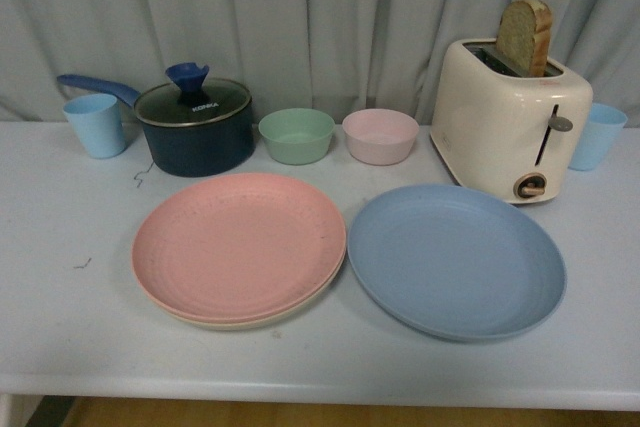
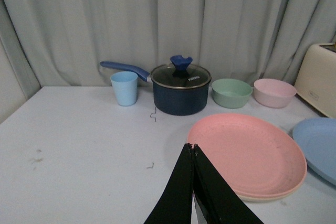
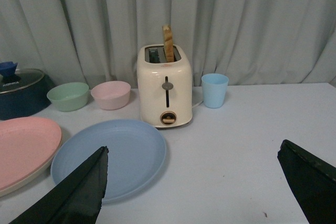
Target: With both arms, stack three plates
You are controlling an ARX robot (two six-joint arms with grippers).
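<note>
The pink plate [image 1: 238, 245] lies on top of the beige plate [image 1: 255, 321] at the table's centre-left; only the beige rim shows under it. The blue plate [image 1: 455, 258] lies alone to their right, nearly touching them. No arm shows in the front view. In the left wrist view my left gripper [image 2: 192, 147] is shut and empty, above the table just beside the pink plate [image 2: 247, 153]; the beige rim [image 2: 262, 198] shows beneath. In the right wrist view my right gripper [image 3: 193, 156] is open wide and empty over bare table beside the blue plate [image 3: 110, 157].
Along the back stand a light blue cup [image 1: 97, 124], a dark blue lidded pot [image 1: 194, 125] with a long handle, a green bowl [image 1: 296, 135], a pink bowl [image 1: 380, 135], a cream toaster [image 1: 508, 130] with a bread slice, and another blue cup [image 1: 598, 135].
</note>
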